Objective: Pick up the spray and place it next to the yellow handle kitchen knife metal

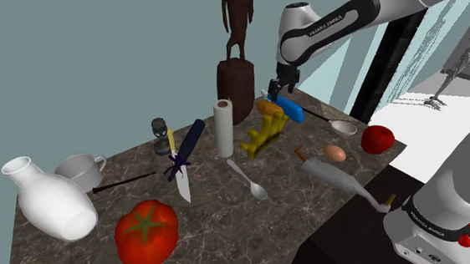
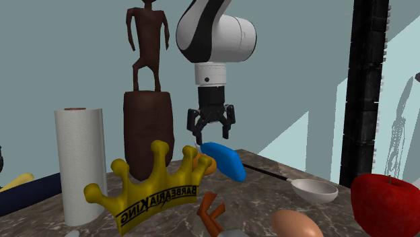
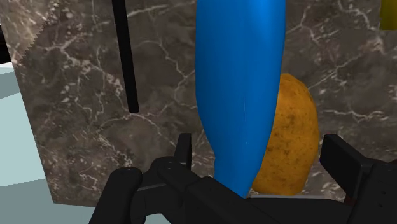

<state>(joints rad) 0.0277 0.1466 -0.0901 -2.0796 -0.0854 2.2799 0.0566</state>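
Observation:
The spray (image 1: 289, 109) is a smooth blue elongated bottle lying on the dark marble table (image 1: 231, 228), resting against a brown potato (image 3: 289, 140). It also shows as the blue spray (image 2: 223, 160) and the spray (image 3: 238, 89). My gripper (image 1: 274, 89) hangs open just above its far end, by the statue's base. In the second exterior view the gripper (image 2: 211, 133) is a little above the spray. In the wrist view the gripper (image 3: 238, 191) straddles the spray's tip, fingers apart and not touching it. The yellow-handled knife (image 1: 177, 166) lies further along the shoulder view's left.
A brown statue (image 1: 236, 64), paper roll (image 1: 223, 128) and yellow crown (image 1: 263, 135) stand near the spray. A ladle (image 1: 342, 127), egg (image 1: 334, 153), red apple (image 1: 377, 138), grey bottle (image 1: 332, 175), spoon (image 1: 250, 181), tomato (image 1: 146, 233), white vase (image 1: 49, 201) and mug (image 1: 80, 170) crowd the table.

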